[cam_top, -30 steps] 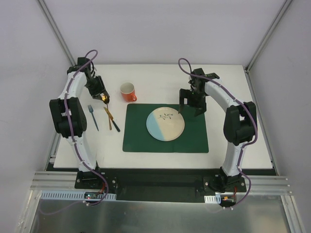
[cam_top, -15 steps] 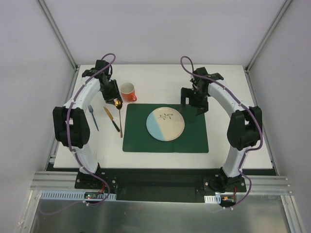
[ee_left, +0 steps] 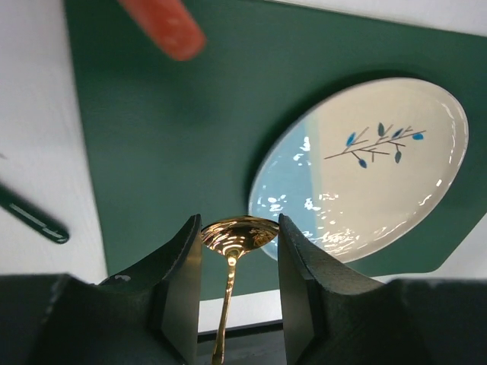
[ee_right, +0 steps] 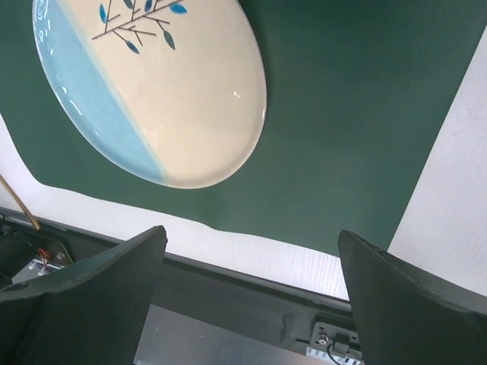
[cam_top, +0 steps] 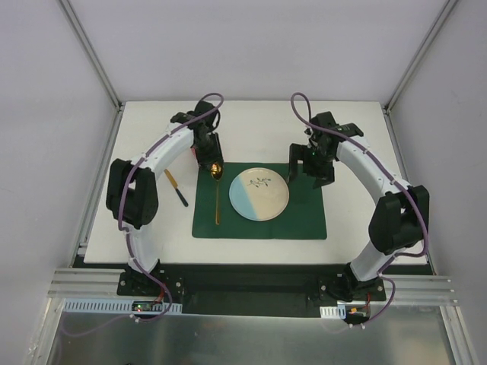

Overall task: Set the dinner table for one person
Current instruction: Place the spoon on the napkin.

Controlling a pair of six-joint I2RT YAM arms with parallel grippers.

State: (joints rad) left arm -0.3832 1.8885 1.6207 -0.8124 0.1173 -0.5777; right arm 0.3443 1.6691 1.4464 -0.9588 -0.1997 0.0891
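Seen from above, the dinner table [cam_top: 365, 220] is a matte white top with a dark green placemat [cam_top: 304, 217] at its middle. A blue-and-cream plate [cam_top: 259, 194] sits on the mat. The left gripper [cam_top: 217, 169] hangs over the mat's left strip, gripping a gold spoon [cam_top: 217, 201] whose handle points toward the near edge. A dark-handled knife [cam_top: 176, 188] lies on the table just left of the mat. The right gripper [cam_top: 308, 173] hovers over the mat's far right part.

The left wrist view adds the grip itself: both fingers [ee_left: 179, 281] press the spoon's bowl from either side. An orange-red shape [ee_left: 163, 26] shows at the mat's far edge, too blurred to name.

The right wrist view shows its fingers [ee_right: 84, 296] spread wide with nothing between them.

Plain white walls [cam_top: 251, 46] enclose the table, and metal rails [cam_top: 84, 283] run along its near side.
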